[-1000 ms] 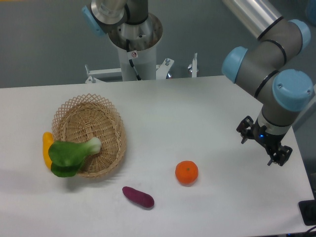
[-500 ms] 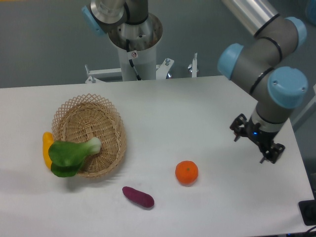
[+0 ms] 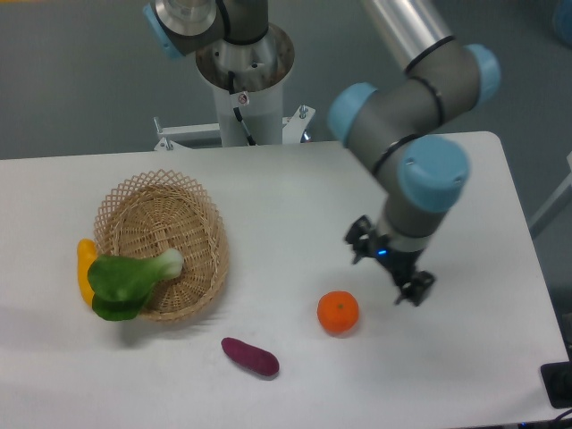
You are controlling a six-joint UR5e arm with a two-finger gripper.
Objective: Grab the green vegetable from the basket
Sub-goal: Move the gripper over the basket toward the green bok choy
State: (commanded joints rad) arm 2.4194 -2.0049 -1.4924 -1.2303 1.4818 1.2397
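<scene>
Nearest the camera, on the white bench [image 3: 268,206]: a purple eggplant-like piece [image 3: 250,357], lying flat and angled, apart from everything else. Just beyond it and to the right: an orange [image 3: 338,312], resting on the bench surface.

Above and to the right of the orange, close to it but not touching: the end effector [image 3: 391,272], pointed down toward the bench, its two dark fingers spread apart, nothing held between them. Carried by a grey UR5e arm [image 3: 407,107] with light blue joint caps, reaching in from the upper right.

On the left side of the bench, well apart from the end effector: the green vegetable [image 3: 125,281], with broad bright green leaves draped over the near-left rim of the basket [image 3: 201,214] and hanging partly outside it. Pale whitish stem end pointed up and right, resting inside on the woven floor. Tucked against its left side, beside the basket rim: a yellow elongated vegetable [image 3: 85,266], mostly hidden by the leaves; impossible to tell whether inside or outside the rim.

Basket itself oval, tan wicker, with an open lattice rim, sitting on the bench.

Farthest back, beyond the bench edge: a grey cylindrical robot base [image 3: 243,76] on a white metal mount.
</scene>
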